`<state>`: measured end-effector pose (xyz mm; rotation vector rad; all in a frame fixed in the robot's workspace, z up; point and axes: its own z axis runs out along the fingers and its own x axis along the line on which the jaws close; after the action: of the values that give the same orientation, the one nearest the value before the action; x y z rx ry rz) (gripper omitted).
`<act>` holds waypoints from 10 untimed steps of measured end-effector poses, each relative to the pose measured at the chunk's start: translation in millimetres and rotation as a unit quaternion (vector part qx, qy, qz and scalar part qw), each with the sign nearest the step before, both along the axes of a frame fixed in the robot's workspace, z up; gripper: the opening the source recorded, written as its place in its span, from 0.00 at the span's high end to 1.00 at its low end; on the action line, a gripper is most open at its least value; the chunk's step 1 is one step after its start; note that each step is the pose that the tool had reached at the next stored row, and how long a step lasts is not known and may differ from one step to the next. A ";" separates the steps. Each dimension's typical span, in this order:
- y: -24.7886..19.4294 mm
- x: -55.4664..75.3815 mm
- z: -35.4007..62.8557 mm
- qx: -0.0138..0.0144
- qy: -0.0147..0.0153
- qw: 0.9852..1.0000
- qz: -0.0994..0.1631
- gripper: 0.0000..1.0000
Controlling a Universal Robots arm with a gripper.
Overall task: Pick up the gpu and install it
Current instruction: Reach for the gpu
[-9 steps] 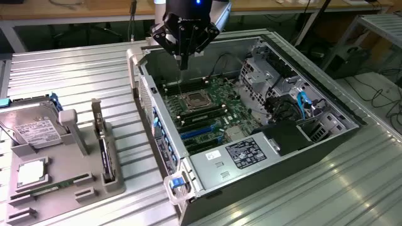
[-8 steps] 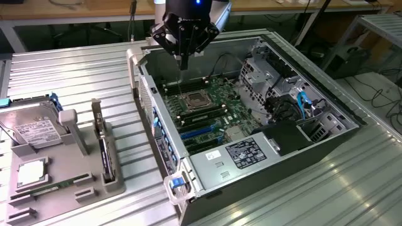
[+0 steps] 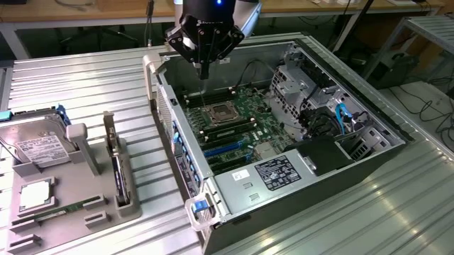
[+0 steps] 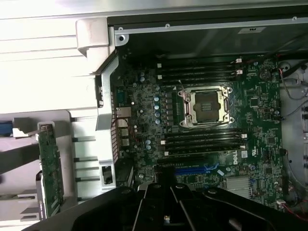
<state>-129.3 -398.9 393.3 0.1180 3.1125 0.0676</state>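
ribbed metal table (image 3: 85,85) carries the gpu (image 3: 119,178) and open case (image 3: 319,199); desk (image 3: 85,13) behind.

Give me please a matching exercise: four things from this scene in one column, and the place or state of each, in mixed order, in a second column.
1. gpu
2. hard drive
3. RAM stick
4. gripper

A. lies flat in the grey holder
B. shut, above the open computer case
C. stands on edge in the grey holder
D. white label showing, at the exterior view's far left

Pairs: 1-C, 2-D, 3-A, 4-B.
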 end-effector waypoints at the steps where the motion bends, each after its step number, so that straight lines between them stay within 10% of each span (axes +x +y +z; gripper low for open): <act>1: 0.0 -1.0 0.0 0.000 0.000 1.000 0.000 0.89; 10: 0.0 -9.2 0.0 0.000 0.000 1.000 0.000 0.89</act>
<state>-138.5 -398.9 393.3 0.1180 3.1125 0.0677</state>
